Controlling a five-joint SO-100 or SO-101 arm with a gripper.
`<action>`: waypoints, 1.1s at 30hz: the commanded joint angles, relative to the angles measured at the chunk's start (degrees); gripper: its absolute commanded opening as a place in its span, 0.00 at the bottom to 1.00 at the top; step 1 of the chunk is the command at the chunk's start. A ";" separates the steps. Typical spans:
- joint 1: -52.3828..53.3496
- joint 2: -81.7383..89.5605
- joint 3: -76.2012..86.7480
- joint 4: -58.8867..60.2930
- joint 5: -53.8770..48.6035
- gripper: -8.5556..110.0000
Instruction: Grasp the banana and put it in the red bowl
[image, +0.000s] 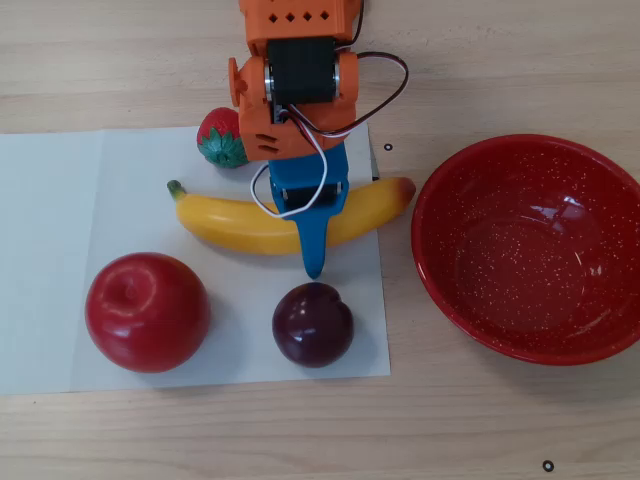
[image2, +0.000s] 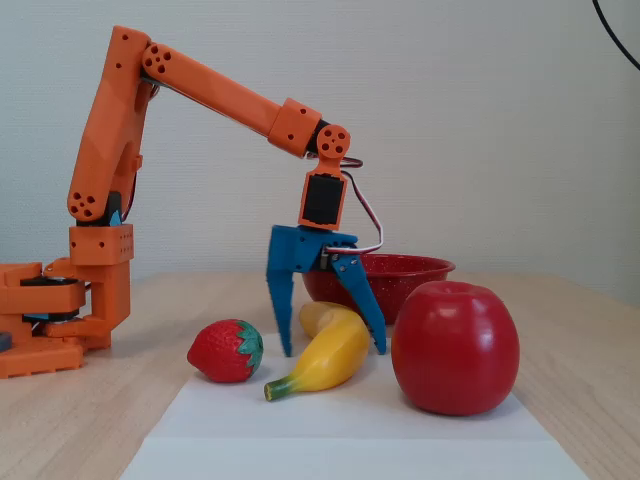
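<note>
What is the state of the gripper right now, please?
Gripper: open, one finger on each side of the banana, which lies on the paper; not closed on it yet.

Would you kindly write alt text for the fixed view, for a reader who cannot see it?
An orange robot arm lowers its open blue claw astride a yellow banana on a white paper sheet. A strawberry lies to the left, a large red apple sits at right in front, and a red bowl stands behind on the wooden table.
</note>
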 joint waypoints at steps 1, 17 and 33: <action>-2.20 2.72 -3.60 -0.35 -0.79 0.33; -2.90 5.10 -10.90 5.36 -2.02 0.08; -4.83 7.56 -33.75 29.88 1.14 0.08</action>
